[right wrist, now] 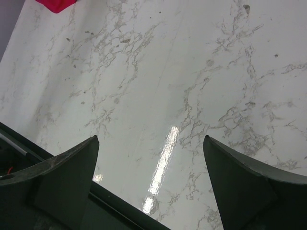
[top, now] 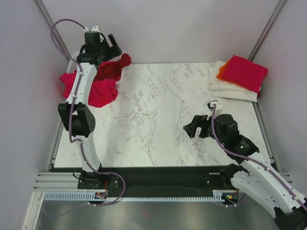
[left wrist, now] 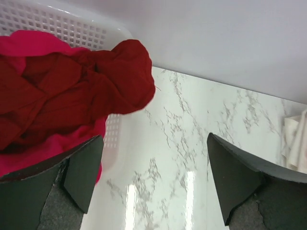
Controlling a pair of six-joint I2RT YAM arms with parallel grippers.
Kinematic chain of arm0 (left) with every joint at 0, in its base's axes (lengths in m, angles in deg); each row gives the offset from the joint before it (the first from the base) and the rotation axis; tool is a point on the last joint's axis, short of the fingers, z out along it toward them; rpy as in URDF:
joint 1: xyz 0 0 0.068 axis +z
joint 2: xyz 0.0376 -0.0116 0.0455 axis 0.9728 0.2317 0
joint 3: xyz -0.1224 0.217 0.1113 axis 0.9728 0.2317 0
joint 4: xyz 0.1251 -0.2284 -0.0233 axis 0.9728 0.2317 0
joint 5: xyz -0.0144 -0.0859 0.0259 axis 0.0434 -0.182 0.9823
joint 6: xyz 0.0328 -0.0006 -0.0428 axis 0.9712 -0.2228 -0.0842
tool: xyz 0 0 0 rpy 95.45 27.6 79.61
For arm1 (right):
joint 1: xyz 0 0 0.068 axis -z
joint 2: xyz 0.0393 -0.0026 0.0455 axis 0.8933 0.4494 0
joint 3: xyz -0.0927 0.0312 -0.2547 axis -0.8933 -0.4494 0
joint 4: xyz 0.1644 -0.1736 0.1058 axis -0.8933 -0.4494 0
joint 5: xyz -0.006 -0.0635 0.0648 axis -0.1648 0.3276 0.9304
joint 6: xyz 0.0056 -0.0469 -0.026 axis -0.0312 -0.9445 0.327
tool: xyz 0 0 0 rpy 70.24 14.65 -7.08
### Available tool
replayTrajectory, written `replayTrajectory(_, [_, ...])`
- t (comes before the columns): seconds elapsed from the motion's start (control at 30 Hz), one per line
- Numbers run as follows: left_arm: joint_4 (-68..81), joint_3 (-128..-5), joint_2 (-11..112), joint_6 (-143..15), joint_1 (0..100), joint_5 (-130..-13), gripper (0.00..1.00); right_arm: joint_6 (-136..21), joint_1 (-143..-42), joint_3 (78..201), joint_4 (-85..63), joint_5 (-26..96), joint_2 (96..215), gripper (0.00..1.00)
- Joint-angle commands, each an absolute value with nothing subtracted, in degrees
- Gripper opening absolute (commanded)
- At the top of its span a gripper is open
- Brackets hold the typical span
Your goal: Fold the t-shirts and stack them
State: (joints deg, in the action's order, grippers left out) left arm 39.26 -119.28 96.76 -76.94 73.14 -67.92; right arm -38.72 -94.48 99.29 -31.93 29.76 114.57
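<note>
**T-shirts lying heaped at far left, folded stack sitting at far right**

T-shirts are lying in two groups at opposite far corners of the marble tabletop. At far left, a dark red t-shirt is lying crumpled on top of bright pink-magenta shirts in a white mesh basket. One dark red fold is spilling over the basket's rim and hanging above the marble. In the top view, pink-magenta cloth is bulging out on both sides of the left arm, which is reaching across the heap.

At far right, the folded stack is resting flat. Cream-white shirts are lying underneath, an orange shirt is peeking out at the left edge, and a folded pink-magenta shirt is lying on top.

The left gripper is hanging at the heap's right side with its jaws spread wide and nothing between them. In its wrist view, one finger is showing in front of the pink-magenta cloth and the other is showing over bare marble. I cannot tell whether that finger is touching the cloth.

The right gripper is hovering over bare tabletop in the near right part, well apart from both groups. Its jaws are also spread and gripping nothing.
</note>
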Motion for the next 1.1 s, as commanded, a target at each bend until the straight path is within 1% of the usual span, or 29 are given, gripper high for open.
replayTrajectory(0.0, [39.0, -113.4, 82.9, -74.3, 73.2, -66.4, 0.96, -38.4, -94.6, 99.0, -29.6, 32.3, 112.1, 0.98])
replayTrajectory(0.07, [39.0, -107.9, 77.7, -73.1, 72.7, -66.4, 0.95, -38.4, -94.6, 98.5, -29.3, 32.2, 110.9, 0.98])
replayTrajectory(0.1, [38.8, -105.7, 72.1, -71.6, 72.5, -65.7, 0.94, -38.2, -94.6, 98.3, -28.8, 32.2, 110.5, 0.98])
replayTrajectory(0.13, [38.3, -99.8, 68.4, -70.5, 71.4, -62.9, 0.93, -38.1, -94.6, 98.2, -28.7, 32.2, 110.3, 0.98])
replayTrajectory(0.2, [29.2, -90.3, 60.8, -65.1, 70.3, -61.4, 0.93, -38.1, -94.6, 98.2, -28.7, 32.2, 110.3, 0.98])
replayTrajectory(0.23, [22.3, -77.1, 51.0, -62.9, 69.8, -64.6, 0.94, -38.1, -94.6, 98.2, -28.7, 32.3, 110.6, 0.98])
replayTrajectory(0.27, [8.9, -70.1, 46.7, -60.7, 69.5, -66.0, 0.95, -38.0, -94.5, 98.2, -28.7, 32.3, 110.6, 0.98])
replayTrajectory(0.3, [0.4, -63.2, 41.7, -56.2, 69.1, -66.9, 0.98, -38.0, -94.5, 98.1, -28.7, 32.4, 110.9, 0.98])
replayTrajectory(0.33, [-5.5, -52.8, 35.5, -54.9, 68.7, -64.4, 1.0, -38.0, -94.6, 98.1, -28.6, 32.4, 111.1, 0.98])
replayTrajectory(0.37, [-8.9, -50.6, 33.7, -54.8, 68.8, -60.8, 1.0, -38.1, -94.6, 98.2, -28.6, 32.5, 111.2, 0.98])
replayTrajectory(0.4, [-8.9, -50.3, 33.4, -54.6, 68.8, -57.0, 1.0, -38.1, -94.6, 98.3, -28.7, 32.6, 111.5, 0.98])
replayTrajectory(0.43, [-7.5, -52.0, 33.9, -54.3, 69.0, -51.0, 1.0, -38.1, -94.6, 98.4, -28.8, 32.7, 111.8, 0.98])
replayTrajectory(0.5, [-0.8, -55.4, 38.3, -54.4, 69.0, -47.8, 1.0, -38.0, -94.5, 98.7, -29.4, 32.8, 112.0, 0.98])
replayTrajectory(0.53, [2.4, -60.4, 41.0, -54.4, 68.9, -48.3, 1.0, -38.0, -94.4, 98.8, -29.6, 32.5, 112.1, 0.98])
replayTrajectory(0.6, [10.2, -65.5, 48.0, -55.9, 68.9, -51.1, 1.0, -37.7, -94.6, 99.1, -30.3, 32.4, 111.9, 0.98])
replayTrajectory(0.63, [11.4, -69.7, 50.0, -56.9, 68.9, -55.0, 1.0, -37.7, -94.6, 99.4, -30.6, 32.0, 111.8, 0.98])
replayTrajectory(0.67, [12.1, -71.2, 51.8, -57.8, 68.9, -55.0, 1.0, -37.3, -94.6, 100.1, -31.0, 31.8, 111.7, 0.98])
replayTrajectory(0.7, [12.6, -72.6, 55.7, -59.9, 69.0, -58.1, 1.0, -37.3, -94.6, 100.5, -32.0, 31.7, 111.5, 0.98])
replayTrajectory(0.73, [14.6, -76.4, 57.8, -61.0, 69.0, -59.8, 0.98, -37.0, -94.5, 101.1, -32.5, 31.9, 111.2, 0.98])
replayTrajectory(0.8, [17.3, -80.7, 64.3, -64.4, 69.0, -60.5, 0.91, -37.0, -94.6, 102.6, -34.2, 32.3, 110.6, 0.98])
replayTrajectory(0.87, [19.0, -85.7, 68.7, -66.3, 69.0, -61.6, 0.91, -37.3, -94.5, 104.2, -35.7, 31.6, 110.2, 0.98])
replayTrajectory(0.9, [19.4, -87.5, 73.4, -67.3, 69.0, -62.1, 0.91, -37.7, -94.6, 104.7, -37.6, 31.1, 109.5, 0.98])
replayTrajectory(0.93, [20.2, -91.7, 75.9, -67.7, 69.0, -62.7, 0.91, -37.8, -94.6, 105.1, -38.4, 30.4, 109.3, 0.98])
replayTrajectory(1.0, [25.0, -97.7, 82.2, -68.3, 69.0, -63.0, 0.95, -37.8, -94.7, 105.8, -40.2, 29.3, 108.1, 0.98])
replayTrajectory(1.03, [30.4, -106.0, 88.9, -68.2, 69.0, -64.7, 0.94, -37.7, -94.5, 105.9, -40.4, 29.7, 107.4, 0.98])
replayTrajectory(1.07, [33.7, -110.6, 93.2, -68.2, 68.9, -65.7, 0.94, -37.4, -94.5, 105.9, -40.4, 29.7, 107.4, 0.98])
